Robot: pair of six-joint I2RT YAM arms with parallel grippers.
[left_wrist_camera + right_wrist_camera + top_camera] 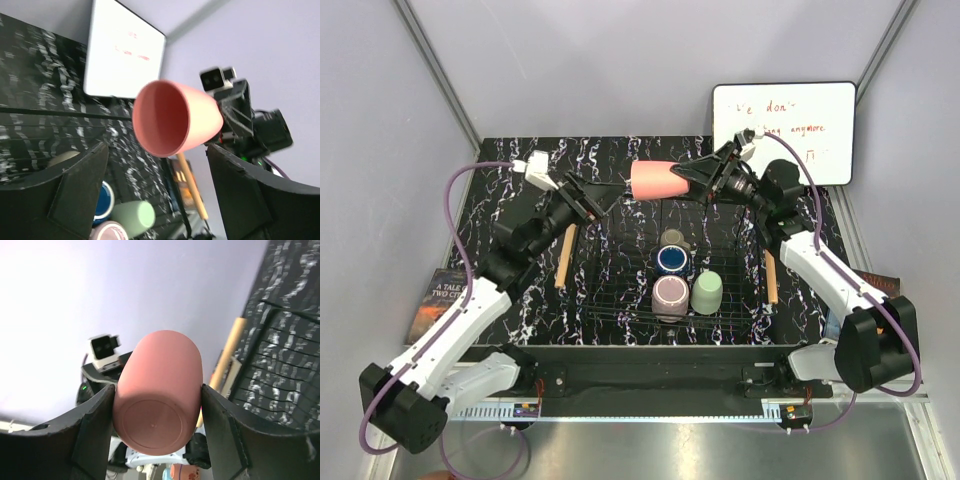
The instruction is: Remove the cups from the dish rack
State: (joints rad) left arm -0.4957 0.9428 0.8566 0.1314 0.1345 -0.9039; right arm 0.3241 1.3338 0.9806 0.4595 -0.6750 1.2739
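1. Nearest the right wrist camera, the right fingers [95,435] are closed on the pink cup [157,400]. One presses each flank, and the flat base faces back toward the wrist.
2. The pink cup is out of the rack [770,278]. It is held in the air on its side, above the far part of the surface [620,150], about over the rack's far side.
3. Its long axis runs roughly along the far edge, with the base toward the right edge and the open mouth toward the left edge.
4. The left fingers [75,192] are spread wide and hold nothing. They look straight into the cup's mouth, near it but not touching.
5. We judge that the coming move turns on this line-up. For a hand-over, the left fingers would have to travel along the cup's axis and close on its wall near the rim. Otherwise the right arm must tip the cup upright itself.
6. The beige cup [672,238], dark blue cup [673,259], mauve cup [670,293] and mint cup [706,292] sit clustered about midway across the rack.
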